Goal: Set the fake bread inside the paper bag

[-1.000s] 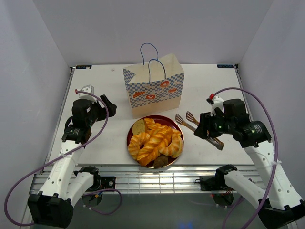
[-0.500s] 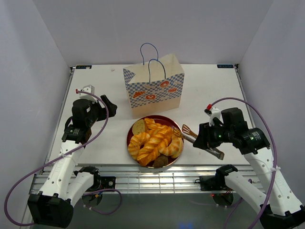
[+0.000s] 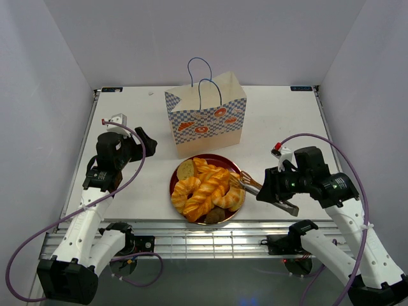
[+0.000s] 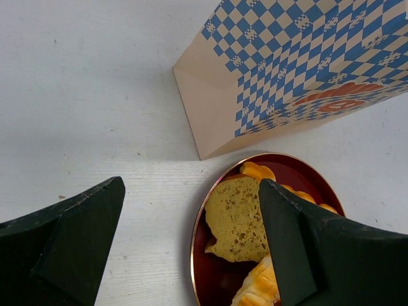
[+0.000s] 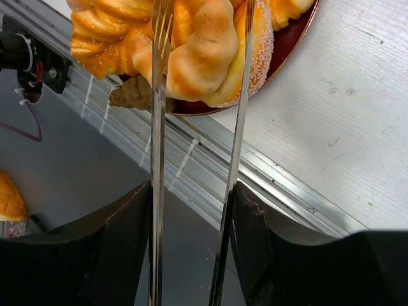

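Note:
The fake bread (image 3: 207,188) is a glossy golden pile of twists and croissant shapes on a dark red plate (image 3: 173,182). A round tan slice (image 4: 239,220) lies at the plate's back left. Behind the plate stands the paper bag (image 3: 207,118), upright, with a blue checkered band and blue cord handles. My right gripper (image 3: 271,185) is shut on metal tongs (image 5: 158,127). The tongs' two arms straddle a croissant (image 5: 204,51) at the plate's right edge. My left gripper (image 4: 191,185) hangs open and empty, left of the bag (image 4: 299,70).
The table's metal front rail (image 5: 191,153) runs just under the tongs. A dark brown piece (image 5: 134,92) sits at the plate's front edge. Below the table edge lies a golden bun-like thing (image 5: 9,197). White walls close in the table on three sides.
My right arm has moved nearer with the tongs, bringing their tips from the bare table onto the bread at the plate's right edge. The left arm is still.

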Robot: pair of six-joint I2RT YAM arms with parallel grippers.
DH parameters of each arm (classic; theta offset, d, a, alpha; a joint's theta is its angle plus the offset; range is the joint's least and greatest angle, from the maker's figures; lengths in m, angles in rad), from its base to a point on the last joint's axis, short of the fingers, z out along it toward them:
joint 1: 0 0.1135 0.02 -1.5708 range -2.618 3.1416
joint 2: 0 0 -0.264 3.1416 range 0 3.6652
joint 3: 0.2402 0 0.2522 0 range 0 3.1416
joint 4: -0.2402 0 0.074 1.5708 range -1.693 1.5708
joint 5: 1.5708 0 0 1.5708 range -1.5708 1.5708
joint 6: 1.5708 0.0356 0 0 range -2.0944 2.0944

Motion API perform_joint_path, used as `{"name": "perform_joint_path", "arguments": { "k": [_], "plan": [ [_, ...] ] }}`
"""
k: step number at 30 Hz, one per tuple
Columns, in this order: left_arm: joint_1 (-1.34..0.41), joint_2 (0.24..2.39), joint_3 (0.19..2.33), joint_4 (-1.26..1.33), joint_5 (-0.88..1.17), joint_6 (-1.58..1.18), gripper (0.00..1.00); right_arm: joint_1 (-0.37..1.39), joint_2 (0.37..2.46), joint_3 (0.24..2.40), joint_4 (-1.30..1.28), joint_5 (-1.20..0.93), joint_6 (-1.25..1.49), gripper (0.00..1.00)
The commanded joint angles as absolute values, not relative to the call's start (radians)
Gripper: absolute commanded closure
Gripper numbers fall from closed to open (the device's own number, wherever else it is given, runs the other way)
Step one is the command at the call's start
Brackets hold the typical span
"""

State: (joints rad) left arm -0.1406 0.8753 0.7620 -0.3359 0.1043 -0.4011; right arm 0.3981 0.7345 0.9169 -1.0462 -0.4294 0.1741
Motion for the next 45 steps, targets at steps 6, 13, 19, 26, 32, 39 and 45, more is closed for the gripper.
{"name": "perform_joint_path", "arguments": {
  "k": [6,13,19,26,32,39,45],
  "plan": [
    [-0.146,0.871,0.785,-0.322,0.127,-0.391,0.04,0.436,0.729,0.858,-0.988,-0.450,0.193,0.43],
    [-0.144,0.874,0.785,-0.322,0.130,-0.391,0.04,0.466,0.752,0.885,-0.969,-0.423,0.207,0.59],
    [-0.146,0.876,0.787,-0.322,0.135,-0.391,0.04,0.472,0.781,0.972,-0.986,-0.414,0.209,0.71],
    [-0.146,0.877,0.785,-0.321,0.138,-0.391,0.04,0.472,0.818,1.133,-1.025,-0.380,0.193,0.77],
    [-0.144,0.876,0.784,-0.316,0.149,-0.391,0.04,0.472,0.874,1.299,-1.013,-0.367,0.189,0.78],
    [-0.149,0.877,0.781,-0.307,0.167,-0.385,0.04,0.472,0.977,1.509,-0.982,-0.359,0.175,0.79],
    [-0.149,0.876,0.779,-0.304,0.169,-0.382,0.04,0.472,1.121,1.747,-0.974,-0.336,0.176,0.78]
  ]
}}
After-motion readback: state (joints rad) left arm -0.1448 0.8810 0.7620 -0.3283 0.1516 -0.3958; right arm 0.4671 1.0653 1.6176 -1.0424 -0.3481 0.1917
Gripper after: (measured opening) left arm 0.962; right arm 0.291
